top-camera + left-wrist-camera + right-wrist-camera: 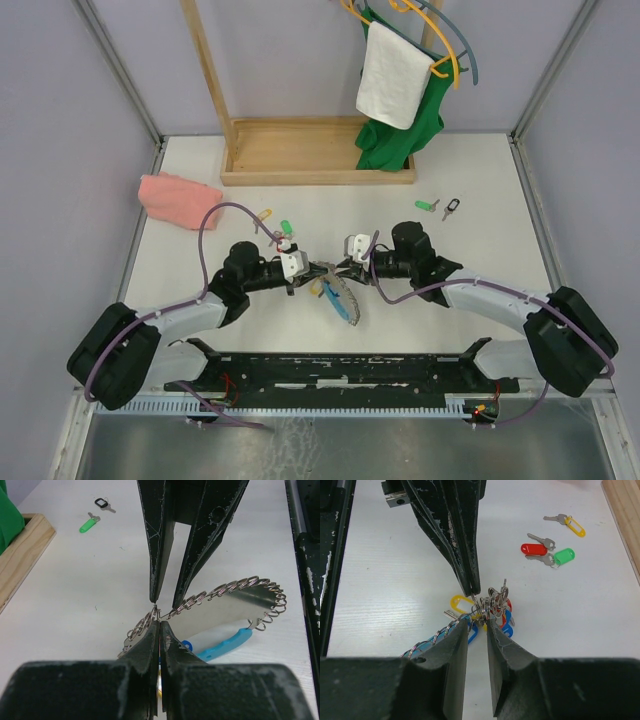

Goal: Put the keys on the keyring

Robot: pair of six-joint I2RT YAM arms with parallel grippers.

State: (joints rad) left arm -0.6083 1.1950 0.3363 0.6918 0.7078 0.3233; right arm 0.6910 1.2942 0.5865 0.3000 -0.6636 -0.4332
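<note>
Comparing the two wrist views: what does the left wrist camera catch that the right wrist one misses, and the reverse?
Left wrist only: the keyring's metal plate edged with rings, its light-blue piece, a green-tagged key and a black-tagged key far off, the wooden rack base.
Right wrist only: three loose keys with red tag, green tag and yellow tag, plus the bunched tags.
Both: the two hands meeting tip to tip at the keyring, on the white table.

Left gripper [312,272] — jaws pressed shut; right gripper [333,270] — jaws slightly parted; tips nearly meeting at table centre.
</note>
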